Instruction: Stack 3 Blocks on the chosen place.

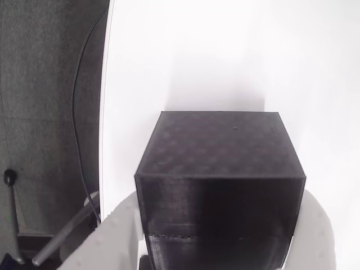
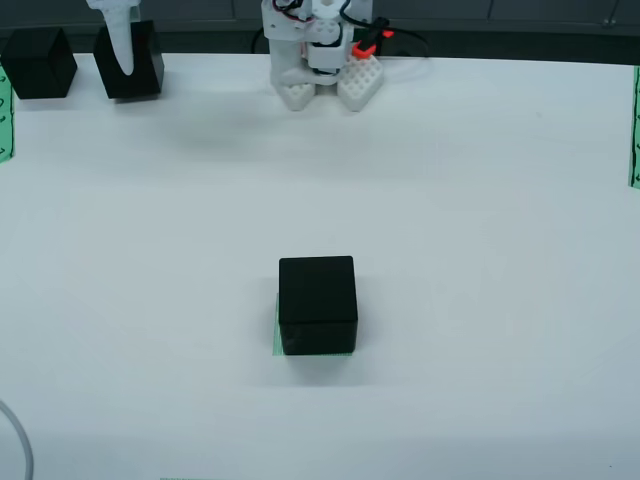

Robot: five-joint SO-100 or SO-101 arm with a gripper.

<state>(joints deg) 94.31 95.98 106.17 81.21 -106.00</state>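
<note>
In the view from above, one black block (image 2: 317, 304) sits on the chosen place (image 2: 277, 330), a green striped patch that peeks out at the block's left and bottom edges. Two more blocks are at the far left corner: one (image 2: 38, 62) stands alone, the other (image 2: 135, 62) is between my gripper's (image 2: 123, 50) white fingers (image 2: 118, 40). The view that rides on the gripper shows this block (image 1: 216, 152) close up, with a white finger (image 1: 115, 233) pressed to its left side and the other (image 1: 318, 225) to its right. The gripper is shut on it.
The arm's white base (image 2: 318, 62) stands at the far edge of the white table (image 2: 480, 250). Green strips with black marks lie at the left (image 2: 5, 115) and right (image 2: 634, 130) edges. In the gripper view, the table edge, grey floor and a black cable (image 1: 77, 112) are on the left.
</note>
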